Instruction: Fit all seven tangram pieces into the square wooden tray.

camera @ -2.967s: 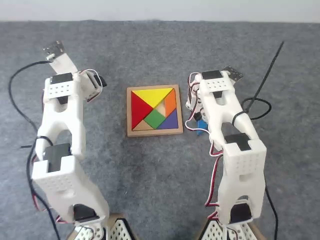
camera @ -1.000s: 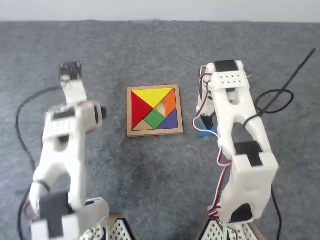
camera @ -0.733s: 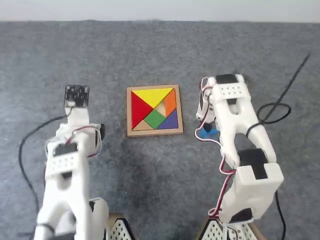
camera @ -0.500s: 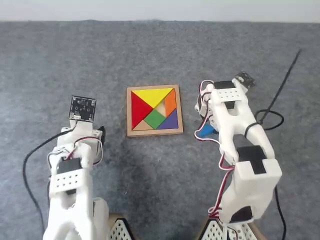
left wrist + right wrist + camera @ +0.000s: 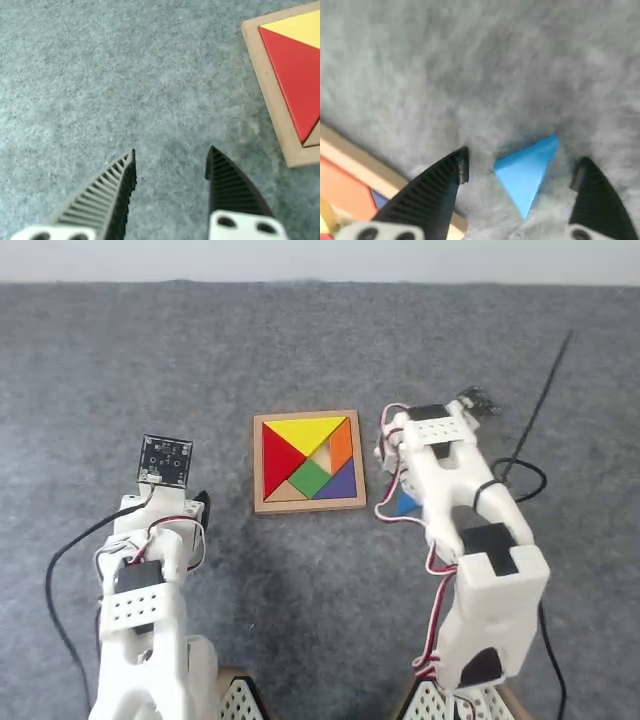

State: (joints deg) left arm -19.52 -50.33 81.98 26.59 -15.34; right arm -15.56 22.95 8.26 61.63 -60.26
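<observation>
The square wooden tray [image 5: 259, 462] lies mid-table holding yellow, red, orange, green and purple pieces, with bare wood gaps at its centre and front left corner. A blue triangle [image 5: 404, 504] [image 5: 526, 172] lies flat on the grey felt just right of the tray. My right gripper [image 5: 520, 170] is open and straddles the blue triangle, one finger [image 5: 440, 185] near the tray's edge [image 5: 365, 160]. My left gripper [image 5: 170, 170] is open over bare felt, left of the tray's corner [image 5: 272, 95], with nothing between its fingers. In the high view the left arm [image 5: 150, 550] is drawn back towards its base.
Grey felt covers the whole table. A black cable [image 5: 535, 410] runs off to the right behind the right arm [image 5: 450, 490], and another cable [image 5: 60, 570] loops at the left arm's side. Free felt lies in front of and behind the tray.
The left arm has drawn back from the far left of the tray towards its base. The right arm still stands over the blue triangle.
</observation>
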